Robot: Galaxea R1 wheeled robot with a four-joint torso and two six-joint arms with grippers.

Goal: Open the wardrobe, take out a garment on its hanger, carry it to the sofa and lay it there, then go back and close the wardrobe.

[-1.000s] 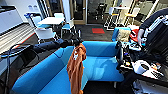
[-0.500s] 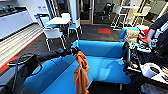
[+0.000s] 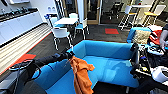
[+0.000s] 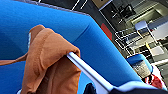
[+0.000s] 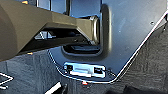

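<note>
The left gripper [image 3: 70, 55], clamped on a white hanger [image 4: 86, 71], holds an orange garment [image 3: 81, 73] hanging above the blue sofa's [image 3: 110, 65] seat; whether the right gripper is open cannot be told.

My left arm [image 3: 47, 60] reaches forward and level from the picture's left, its gripper [image 3: 70, 55] closed on the hanger [image 4: 87, 71], while my right arm [image 3: 136, 58] stands folded upright at the right, its fingers impossible to make out.
</note>
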